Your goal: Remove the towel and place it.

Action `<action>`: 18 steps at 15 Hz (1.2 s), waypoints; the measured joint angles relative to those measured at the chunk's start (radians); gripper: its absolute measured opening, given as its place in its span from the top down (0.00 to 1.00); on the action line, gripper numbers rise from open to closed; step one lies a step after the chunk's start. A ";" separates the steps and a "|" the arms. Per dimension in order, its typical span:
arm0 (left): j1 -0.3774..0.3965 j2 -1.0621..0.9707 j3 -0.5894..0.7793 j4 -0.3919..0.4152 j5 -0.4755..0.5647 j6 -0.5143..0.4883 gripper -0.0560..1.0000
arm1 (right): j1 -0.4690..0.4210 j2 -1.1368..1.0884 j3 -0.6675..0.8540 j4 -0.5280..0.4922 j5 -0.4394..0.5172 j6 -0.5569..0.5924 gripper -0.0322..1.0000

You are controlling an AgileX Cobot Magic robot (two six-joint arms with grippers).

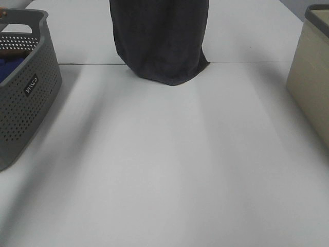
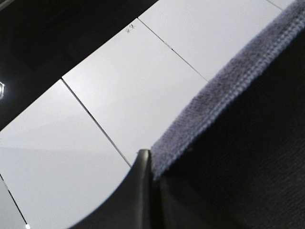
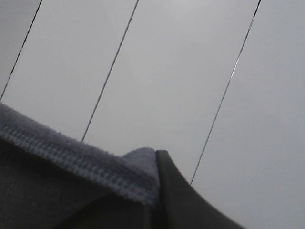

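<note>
STEP: towel [image 1: 160, 41] lifted, hanging at 12 o'clock, lower end at the worktop [image 1: 164, 170] | GRIP: left fingers [image 2: 142, 191] and right fingers [image 3: 174, 191] each clamped on its hem | NEXT: probably carry and lower it, keeping both corners level | HIDDEN: arms and towel's top cut off; placing spot unclear, with basket [image 1: 31, 87] at 9 and bin [image 1: 308, 77] at 3
</note>
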State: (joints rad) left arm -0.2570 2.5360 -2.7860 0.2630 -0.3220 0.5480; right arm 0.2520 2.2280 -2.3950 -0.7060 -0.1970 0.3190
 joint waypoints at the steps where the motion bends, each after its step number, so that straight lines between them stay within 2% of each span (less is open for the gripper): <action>1: 0.000 0.000 0.000 0.002 0.034 -0.005 0.95 | 0.000 0.000 0.000 0.005 0.021 0.000 0.96; 4: -0.007 0.000 0.000 0.002 0.201 -0.086 0.95 | 0.001 0.001 0.000 0.078 0.181 0.002 0.96; 6: -0.031 0.000 0.000 -0.009 0.429 -0.185 0.95 | 0.006 -0.004 0.000 0.195 0.354 0.006 0.96; 8: -0.064 -0.016 0.000 -0.051 0.706 -0.241 0.95 | 0.011 -0.040 0.000 0.382 0.618 -0.084 0.96; 10: -0.089 -0.069 0.000 -0.114 1.045 -0.249 0.95 | 0.012 -0.105 0.001 0.556 0.909 -0.225 0.96; 11: -0.093 -0.106 0.000 -0.151 1.188 -0.251 0.95 | 0.012 -0.141 0.001 0.622 1.029 -0.274 0.96; 12: -0.095 -0.152 -0.004 -0.210 1.378 -0.252 0.95 | 0.012 -0.182 0.001 0.668 1.215 -0.319 0.96; 13: -0.095 -0.169 -0.005 -0.237 1.468 -0.260 0.95 | 0.012 -0.199 0.000 0.686 1.313 -0.331 0.96; 14: -0.096 -0.178 -0.005 -0.255 1.499 -0.299 0.95 | 0.012 -0.213 0.000 0.694 1.381 -0.350 0.96; 16: -0.096 -0.183 0.000 -0.263 1.515 -0.391 0.95 | 0.012 -0.235 0.024 0.717 1.401 -0.357 0.96; 18: -0.096 -0.210 0.041 -0.276 1.520 -0.422 0.95 | 0.012 -0.266 0.073 0.728 1.401 -0.359 0.96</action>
State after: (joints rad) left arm -0.3530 2.3260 -2.7450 -0.0130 1.1980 0.1260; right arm 0.2640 1.9620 -2.3220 0.0220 1.2040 -0.0400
